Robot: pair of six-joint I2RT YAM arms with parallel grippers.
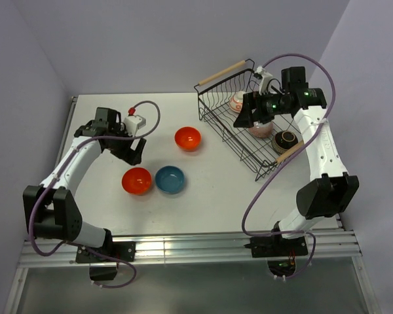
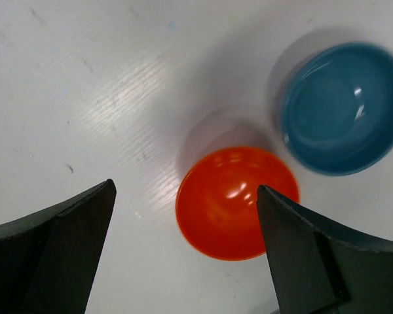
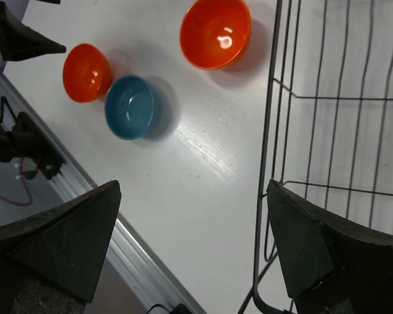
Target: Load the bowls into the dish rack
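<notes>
Hovering with left gripper [image 2: 185, 190] spread wide and empty, orange bowl [image 2: 229, 206] directly below between the fingers, blue bowl [image 2: 340, 108] just beside it. Probably glazed: light, rigid, slick, breakable; pinch across rim wall. Right gripper [image 3: 194, 186] likewise spread, empty, over dish rack [image 3: 275, 131] wall.

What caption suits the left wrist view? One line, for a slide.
Left gripper, open, above an orange bowl on the table, blue bowl beside it.
</notes>
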